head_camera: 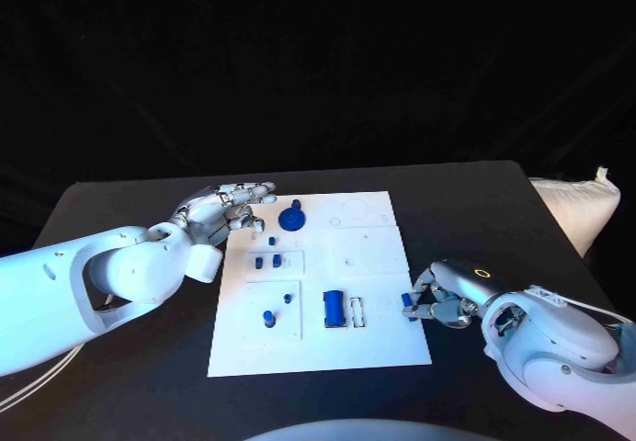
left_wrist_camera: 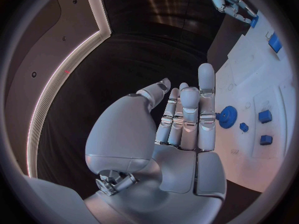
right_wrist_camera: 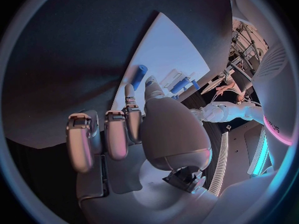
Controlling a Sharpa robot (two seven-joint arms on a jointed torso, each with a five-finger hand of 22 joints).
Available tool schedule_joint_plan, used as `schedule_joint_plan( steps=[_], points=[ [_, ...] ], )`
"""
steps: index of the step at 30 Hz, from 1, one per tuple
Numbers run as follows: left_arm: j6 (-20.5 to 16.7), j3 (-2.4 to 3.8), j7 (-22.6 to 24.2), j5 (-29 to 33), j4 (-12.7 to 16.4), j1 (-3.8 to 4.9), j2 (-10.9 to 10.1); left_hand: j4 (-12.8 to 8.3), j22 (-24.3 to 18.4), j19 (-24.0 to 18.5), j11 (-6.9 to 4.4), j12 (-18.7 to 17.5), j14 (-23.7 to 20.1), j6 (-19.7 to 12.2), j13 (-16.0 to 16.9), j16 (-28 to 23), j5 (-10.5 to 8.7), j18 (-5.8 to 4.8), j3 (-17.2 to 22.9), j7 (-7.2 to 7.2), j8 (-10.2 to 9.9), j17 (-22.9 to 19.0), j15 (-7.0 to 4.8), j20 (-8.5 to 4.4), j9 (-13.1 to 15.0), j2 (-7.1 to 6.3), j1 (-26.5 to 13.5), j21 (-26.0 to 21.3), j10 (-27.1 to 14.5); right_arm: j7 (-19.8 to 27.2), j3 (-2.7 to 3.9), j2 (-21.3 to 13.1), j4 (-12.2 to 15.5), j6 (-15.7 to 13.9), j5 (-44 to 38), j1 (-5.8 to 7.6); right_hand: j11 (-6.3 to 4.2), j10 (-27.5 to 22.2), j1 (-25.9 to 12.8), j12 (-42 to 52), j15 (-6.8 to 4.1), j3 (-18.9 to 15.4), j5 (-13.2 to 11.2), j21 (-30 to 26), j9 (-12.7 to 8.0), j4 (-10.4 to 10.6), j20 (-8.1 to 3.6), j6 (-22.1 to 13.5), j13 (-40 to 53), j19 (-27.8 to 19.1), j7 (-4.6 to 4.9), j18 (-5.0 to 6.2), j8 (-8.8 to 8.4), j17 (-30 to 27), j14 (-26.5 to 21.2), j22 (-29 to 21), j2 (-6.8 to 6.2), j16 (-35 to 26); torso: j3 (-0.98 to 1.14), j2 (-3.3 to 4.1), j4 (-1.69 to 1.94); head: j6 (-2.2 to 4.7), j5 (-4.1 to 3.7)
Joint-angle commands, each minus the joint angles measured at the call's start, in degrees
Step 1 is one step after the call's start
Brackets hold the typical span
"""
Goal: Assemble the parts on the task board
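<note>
Nearest to you, the right hand (head_camera: 435, 301) pinches a small blue peg (right_wrist_camera: 138, 75) at the right edge of the task board (head_camera: 371, 344). It looks light, stiff and smooth, so hold its middle firmly. Farther away, the left hand (head_camera: 225, 209) hovers spread beside the blue gear (head_camera: 293, 220).

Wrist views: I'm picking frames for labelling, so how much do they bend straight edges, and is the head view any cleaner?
Left wrist view: the task board edge bows strongly beside the left hand. Right wrist view: the board curves too, behind the right hand holding a blue part. Head view: board edges look straight, evenly lit.
</note>
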Motion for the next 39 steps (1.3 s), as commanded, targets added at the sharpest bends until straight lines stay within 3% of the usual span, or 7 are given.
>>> schedule_joint_plan(
  steps=[1, 14, 19, 26, 30, 34, 39],
  points=[
    [1.0, 0.02, 0.3, -0.2, 0.1, 0.02, 0.0, -0.3, -0.1, -0.1, 0.0, 0.4, -0.4, -0.4, -0.1, 0.1, 0.35, 1.06, -0.2, -0.05, 0.2, -0.1, 0.05, 0.32, 0.0, 0.39, 0.0, -0.4, -0.5, -0.3, -0.02, 0.4, -0.4, 2.1, -2.0, -0.16, -0.61, 2.1, 0.8, 0.2, -0.09, 0.3, -0.3, 0.2, -0.1, -0.2, 0.09, 0.6, -2.1, 5.9, -0.07, -0.8, -0.33, 6.0, 4.5, 15.1, -0.49, 0.0, 0.0, 0.01, -0.01, -0.02, 0.09],
    [1.1, 0.01, 0.3, -0.2, 0.1, 0.02, 0.0, -0.3, -0.1, -0.1, 0.0, 0.4, -0.4, -0.4, -0.1, 0.1, 0.35, 1.06, -0.2, -0.05, 0.2, -0.1, 0.05, 0.32, 0.0, 0.39, 0.0, -0.4, -0.5, -0.4, -0.05, 3.1, -2.7, 4.3, -5.3, -0.47, -0.8, 2.2, 4.2, 0.4, -0.26, 1.8, -0.3, 0.2, -0.8, -2.3, -0.08, 1.4, -1.9, 5.9, -0.23, -0.8, -1.26, 6.1, 4.6, 15.1, -0.39, 0.1, 0.03, 0.0, 0.03, -0.16, 0.37],
    [1.2, -0.02, 0.3, -0.2, 0.1, 0.02, 0.0, -0.3, -0.1, -0.1, 0.0, 0.4, -0.4, -0.4, -0.1, 0.1, 0.35, 1.06, -0.2, -0.05, 0.2, -0.1, 0.05, 0.32, 0.0, 0.39, 0.0, -0.4, -0.5, -0.4, -0.1, 4.4, -3.4, 6.6, -8.0, -0.86, -1.0, 2.2, 7.1, 0.6, -0.44, 3.6, -3.1, 0.2, -1.2, -4.3, -0.24, 2.1, -1.8, 5.9, -0.43, -0.8, -1.63, 6.4, 4.6, 15.1, -0.19, 0.2, 0.01, 0.02, -0.06, -0.22, 0.5],
    [1.1, -0.05, 0.2, -0.2, 0.1, 0.02, -0.1, -0.3, -0.1, -0.1, 0.0, 0.4, -0.4, -0.4, -0.1, 0.1, 0.35, 1.06, -0.2, -0.05, 0.2, -0.1, 0.05, 0.32, 0.0, 0.39, 0.0, -0.4, -0.5, -0.7, -0.12, 5.2, -3.6, 11.9, -11.0, -1.21, -1.07, 2.0, 10.6, 0.5, -0.53, 7.2, -2.9, 0.2, -1.7, -7.4, -0.4, 2.8, -1.7, 5.9, -0.44, -0.8, -2.28, 6.5, 4.6, 15.1, 0.56, 0.3, -0.04, 0.0, 0.0, -0.3, 0.55],
    [1.1, -0.07, 0.2, -0.3, 0.2, 0.02, -0.2, -0.3, -0.1, -0.1, 0.0, 0.5, -0.5, -0.4, -0.1, 0.1, 0.34, 1.07, -0.2, -0.05, 0.2, -0.2, 0.05, 0.32, 0.1, 0.4, 0.1, -0.4, -0.5, -1.0, -0.13, 5.4, -3.8, 14.0, -11.7, -1.26, -1.02, 1.9, 11.4, 0.3, -0.49, 9.3, -1.5, 0.2, -2.0, -8.7, -0.38, 3.2, -1.8, 5.9, -0.35, -0.8, -2.56, 6.5, 4.6, 15.1, 1.03, 0.2, -0.04, -0.01, 0.05, -0.4, 0.57],
    [1.1, -0.07, 0.2, -0.6, 0.2, 0.02, -0.2, -0.3, -0.1, -0.1, 0.0, 0.5, -0.5, -0.4, -0.1, 0.1, 0.34, 1.07, -0.2, -0.05, 0.2, -0.2, 0.05, 0.32, 0.1, 0.4, 0.1, -0.4, -0.5, -1.1, -0.13, 5.5, -3.9, 13.5, -11.2, -1.27, -1.01, 2.1, 9.8, 0.6, -0.41, 11.4, 1.2, 0.2, -2.2, -8.8, -0.31, 3.2, -1.6, 5.9, -0.33, -0.8, -2.99, 6.6, 4.6, 15.1, 1.68, 0.3, -0.01, -0.03, -0.02, -0.44, 0.57],
    [1.1, -0.08, 0.2, -0.7, 0.3, 0.02, -0.3, -0.3, -0.1, -0.1, 0.0, 0.5, -0.5, -0.4, -0.1, 0.1, 0.34, 1.07, -0.2, -0.05, 0.2, -0.2, 0.05, 0.32, 0.1, 0.4, 0.1, -0.4, -0.5, -1.1, -0.13, 5.6, -3.6, 10.0, -8.0, -1.28, -0.97, 2.3, 7.0, 0.9, -0.42, 14.1, 2.6, 0.2, -2.4, -7.8, -0.27, 3.1, -1.4, 5.9, -0.44, -0.8, -3.45, 6.6, 4.6, 15.1, 2.26, 0.3, 0.0, 0.01, -0.02, -0.47, 0.66]
  ],
)
